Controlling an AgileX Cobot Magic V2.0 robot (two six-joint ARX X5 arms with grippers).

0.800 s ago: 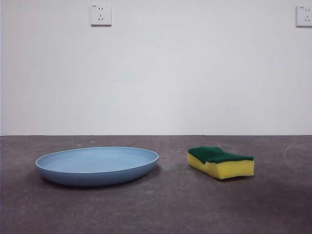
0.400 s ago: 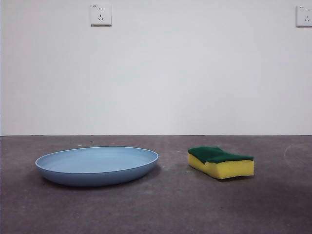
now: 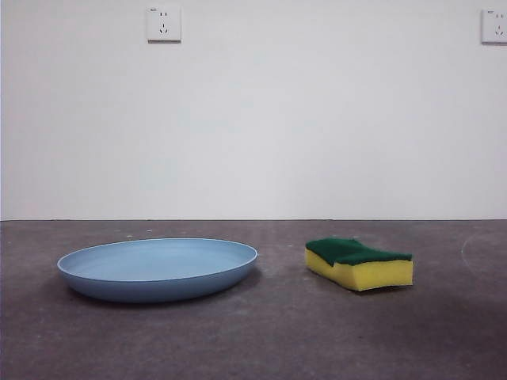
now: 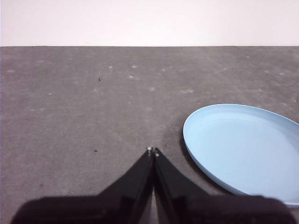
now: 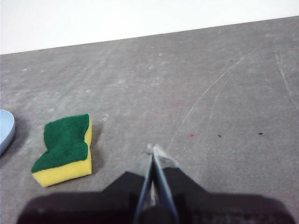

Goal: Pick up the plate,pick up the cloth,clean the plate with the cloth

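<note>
The plate (image 3: 158, 269) is lying flat on the grey table (image 3: 269, 332), rim up, and the sponge (image 3: 359, 264) is sitting apart from it on the same surface, green scouring side up and yellow foam below. Nothing is touching either of them.

I am holding my left gripper (image 4: 153, 150) above bare table with its jaws pressed together, tips meeting and gripping nothing; the plate (image 4: 243, 149) is lying just beside it, not in contact.

I am keeping my right gripper (image 5: 153, 150) closed as well, its jaws meeting at the tips with nothing between them. The sponge (image 5: 64, 148) is resting near it on the table, clear of the jaws, and a sliver of the plate's rim (image 5: 5, 130) is showing beyond the sponge.

On the white wall behind, two sockets (image 3: 164, 24) are showing.
</note>
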